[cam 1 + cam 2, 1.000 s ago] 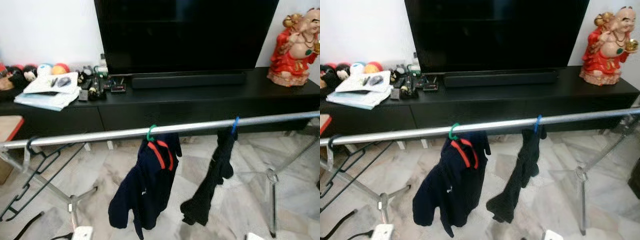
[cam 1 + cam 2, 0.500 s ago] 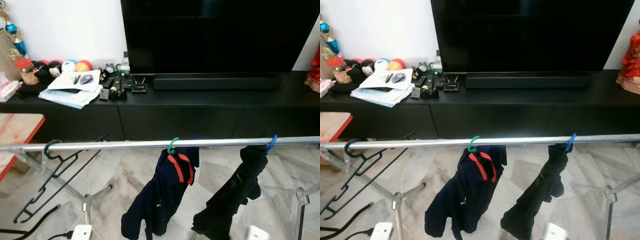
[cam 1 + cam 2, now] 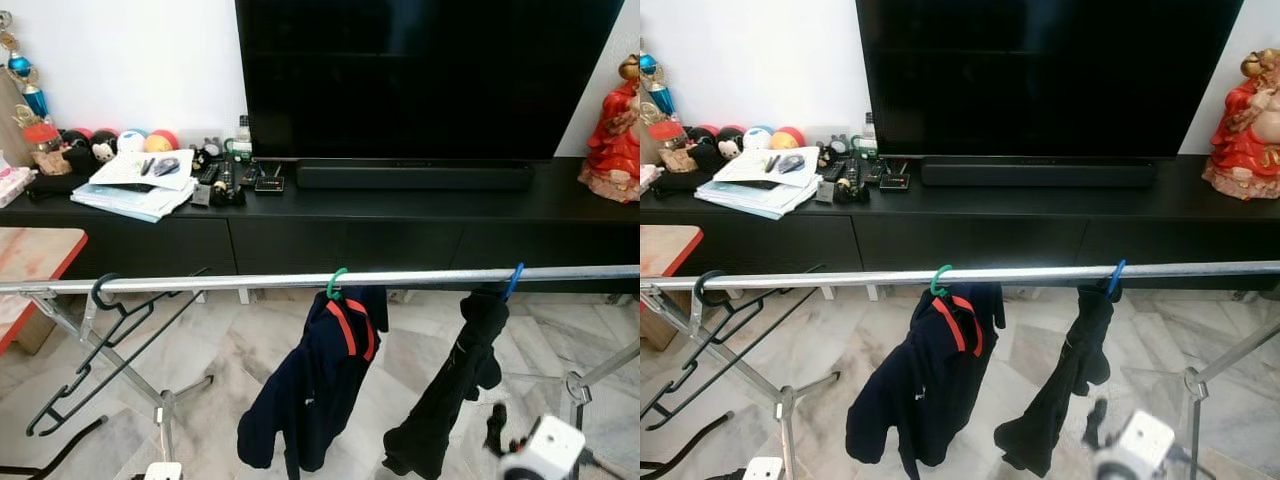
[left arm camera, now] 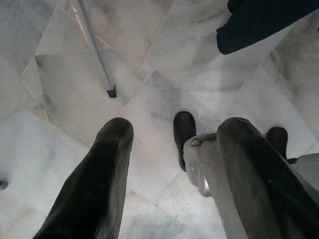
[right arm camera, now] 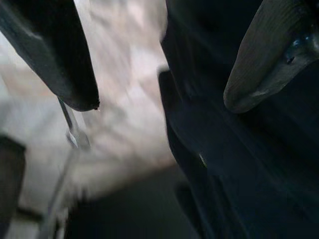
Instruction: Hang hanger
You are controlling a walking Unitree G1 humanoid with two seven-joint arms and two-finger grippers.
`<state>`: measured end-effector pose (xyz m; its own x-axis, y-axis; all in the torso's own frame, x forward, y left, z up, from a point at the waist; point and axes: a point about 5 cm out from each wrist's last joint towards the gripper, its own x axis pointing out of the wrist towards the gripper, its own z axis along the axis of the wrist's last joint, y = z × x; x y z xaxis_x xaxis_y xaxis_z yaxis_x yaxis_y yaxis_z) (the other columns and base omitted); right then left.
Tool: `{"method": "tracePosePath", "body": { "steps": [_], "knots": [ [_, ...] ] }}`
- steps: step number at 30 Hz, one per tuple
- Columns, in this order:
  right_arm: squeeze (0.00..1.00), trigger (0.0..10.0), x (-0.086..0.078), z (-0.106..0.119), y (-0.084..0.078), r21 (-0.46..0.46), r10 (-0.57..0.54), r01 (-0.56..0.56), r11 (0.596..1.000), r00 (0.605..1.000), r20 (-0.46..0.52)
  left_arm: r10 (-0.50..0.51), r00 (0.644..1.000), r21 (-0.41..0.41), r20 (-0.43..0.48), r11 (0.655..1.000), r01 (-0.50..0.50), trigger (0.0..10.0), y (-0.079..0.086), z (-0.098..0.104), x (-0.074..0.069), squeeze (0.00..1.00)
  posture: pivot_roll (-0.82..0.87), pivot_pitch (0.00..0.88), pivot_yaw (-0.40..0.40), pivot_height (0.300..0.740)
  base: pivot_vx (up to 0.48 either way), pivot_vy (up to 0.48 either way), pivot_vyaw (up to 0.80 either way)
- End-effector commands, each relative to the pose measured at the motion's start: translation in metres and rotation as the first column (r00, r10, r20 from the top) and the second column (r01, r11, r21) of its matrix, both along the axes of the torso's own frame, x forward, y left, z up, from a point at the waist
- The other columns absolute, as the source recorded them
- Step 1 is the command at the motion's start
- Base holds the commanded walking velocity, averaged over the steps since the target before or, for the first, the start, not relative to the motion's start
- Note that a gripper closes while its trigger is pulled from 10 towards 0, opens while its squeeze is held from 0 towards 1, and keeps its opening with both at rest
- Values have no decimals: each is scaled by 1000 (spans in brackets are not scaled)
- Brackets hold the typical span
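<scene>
A silver rail (image 3: 200,284) of a drying rack spans the room in the eye views. A green hanger (image 3: 335,284) on it carries a navy garment with red trim (image 3: 310,400). A blue hanger (image 3: 514,280) to the right carries a black garment (image 3: 455,390). An empty black hanger (image 3: 100,340) hangs at the rail's left end. My right gripper (image 3: 495,430), blurred, is low beside the black garment; the right wrist view shows it open (image 5: 159,99) with dark cloth (image 5: 224,164) before it. My left gripper (image 4: 174,132) hangs open over the marble floor.
A black TV console (image 3: 400,215) with a large TV (image 3: 430,80) stands behind the rack. A red statue (image 3: 612,135) sits on its right end, papers (image 3: 135,185) and toys on its left. A red-edged table (image 3: 30,265) stands at left. Rack legs (image 3: 165,420) are on the floor.
The camera has swung slightly back right, bringing the statue into view. My right gripper has come up into sight at the bottom right, near the black garment.
</scene>
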<state>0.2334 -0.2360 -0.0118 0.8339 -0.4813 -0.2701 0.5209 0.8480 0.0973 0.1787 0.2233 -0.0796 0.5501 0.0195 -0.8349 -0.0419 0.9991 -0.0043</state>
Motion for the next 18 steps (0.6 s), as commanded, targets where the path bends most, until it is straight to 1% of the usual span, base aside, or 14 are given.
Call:
{"method": "tracePosePath", "body": {
  "steps": [1,3,5,6,7,8,9,10,11,13,14,16,18],
  "knots": [
    [0,10000,9,14,2,-49,9,-5,999,997,75,-1,1000,5,-3,1000,1,10000,1,0,-1,0,18,0,5,740,0,0,0],
    [0,10000,16,26,4,-98,29,-17,995,991,127,1,1000,5,-4,1000,-1,10000,1,0,-1,0,18,0,5,740,0,0,0],
    [0,10000,21,32,5,-120,42,-25,992,988,148,2,1000,5,-4,1000,-2,10000,1,-1,-2,0,18,0,5,740,0,0,0],
    [0,10000,26,38,6,-127,52,-30,991,984,170,3,1000,5,-4,1000,-3,10000,1,-1,-1,0,21,0,5,740,0,0,0],
    [0,10000,39,51,8,-140,84,-56,989,975,207,4,1000,5,-3,1000,-4,10000,1,0,-1,0,21,0,5,740,0,0,0],
    [0,10000,44,55,9,-143,98,-68,987,971,217,4,1000,6,-3,1000,-4,10000,1,0,-1,0,21,0,5,740,0,0,0],
    [0,10000,44,55,9,-143,98,-68,987,971,217,4,1000,6,-3,1000,-4,10000,1,0,-1,0,21,0,5,740,0,0,0],
    [0,10000,49,59,11,-136,114,-85,987,968,225,4,1000,6,-4,1000,-4,10000,1,0,-1,0,21,0,5,740,0,0,0],
    [0,10000,61,66,14,-135,160,-132,982,962,220,4,1000,6,-3,1000,-4,10000,1,0,-1,0,17,0,12,740,0,0,0],
    [0,10000,71,73,16,-131,189,-163,978,957,220,3,1000,6,-2,1000,-3,10000,1,0,-1,0,17,0,12,740,0,0,0],
    [0,10000,82,77,19,-124,215,-195,973,959,184,3,1000,6,-1,1000,-3,10000,1,0,0,0,17,0,12,740,0,0,0],
    [0,10000,89,82,20,-127,223,-202,971,958,180,2,1000,5,0,1000,-2,10000,1,0,0,0,18,1,15,740,0,0,0],
    [0,10000,97,87,21,-102,229,-214,972,958,171,2,1000,4,2,1000,-2,10000,1,1,1,0,19,0,17,740,0,0,0]
  ]
}}
